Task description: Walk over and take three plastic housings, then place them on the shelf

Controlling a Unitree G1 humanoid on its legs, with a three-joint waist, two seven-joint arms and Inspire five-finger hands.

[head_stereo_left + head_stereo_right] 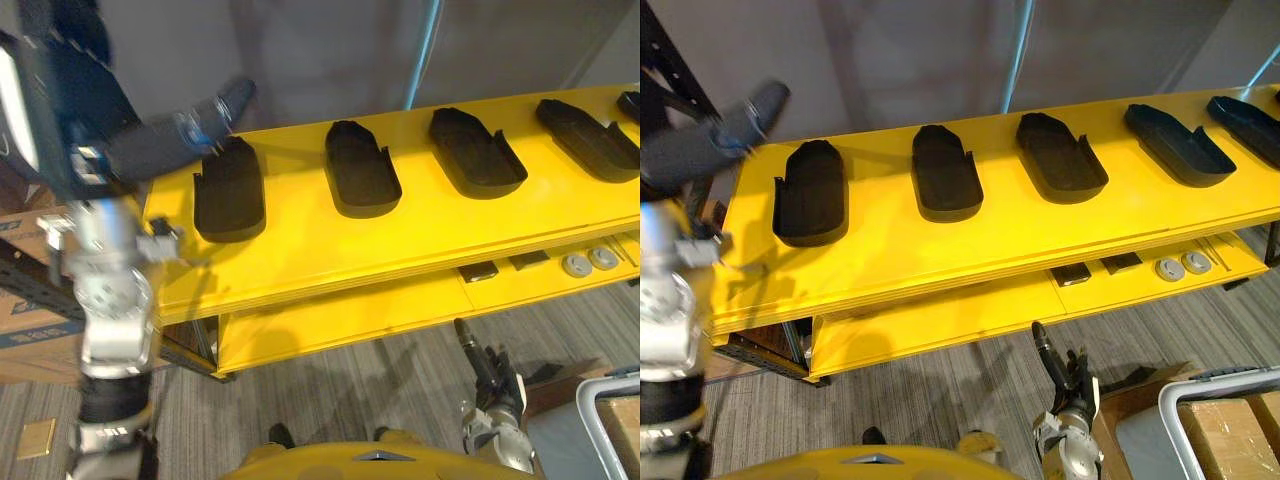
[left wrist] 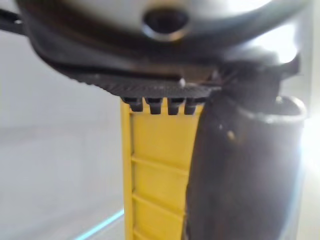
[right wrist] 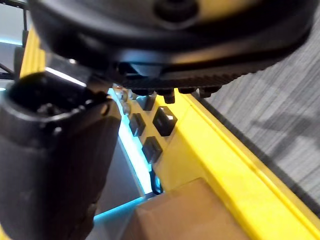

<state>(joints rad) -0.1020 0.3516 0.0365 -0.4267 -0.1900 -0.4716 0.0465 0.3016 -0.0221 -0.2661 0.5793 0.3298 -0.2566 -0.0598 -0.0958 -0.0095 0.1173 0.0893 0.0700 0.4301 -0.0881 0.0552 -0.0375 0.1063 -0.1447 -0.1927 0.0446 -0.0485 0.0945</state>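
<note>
Several black plastic housings lie in a row on the top of a yellow shelf (image 1: pixel 400 240). The leftmost housing (image 1: pixel 230 190) sits near the shelf's left end, with several more housings (image 1: pixel 360 168) (image 1: pixel 475 150) to its right. My left hand (image 1: pixel 185 132) is raised over the far end of the leftmost housing, fingers stretched out and holding nothing; the left wrist view shows its thumb (image 2: pixel 240 170) in front of the yellow shelf (image 2: pixel 155 165). My right hand (image 1: pixel 490 385) hangs low in front of the shelf, open and empty.
The lower shelf board (image 1: pixel 940 320) carries small black parts (image 1: pixel 1072 273) and two grey discs (image 1: pixel 1183 265). Cardboard boxes (image 1: pixel 30 300) and a dark rack stand at the left. A bin with a box (image 1: pixel 1225 425) sits on the carpet at the lower right.
</note>
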